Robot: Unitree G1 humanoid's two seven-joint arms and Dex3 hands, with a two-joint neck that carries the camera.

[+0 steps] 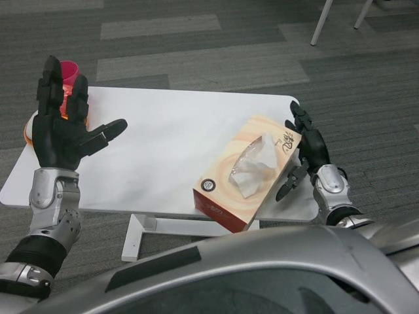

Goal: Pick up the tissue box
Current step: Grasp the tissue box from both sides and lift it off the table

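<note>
One rectangular peach-and-cream cardboard tissue box [245, 175] lies near the front right corner of the white rectangular table [163, 150], one end jutting over the front edge, a clear plastic slit with white tissue showing in its top. The black right hand [306, 152] rests against the box's right side, fingers loosely apart. The black left hand [60, 127] is raised over the table's left end, fingers spread, holding nothing. One pink cup [69, 72] and something orange [29, 131] show behind it. Grey striped carpet [216, 52] covers the floor.
</note>
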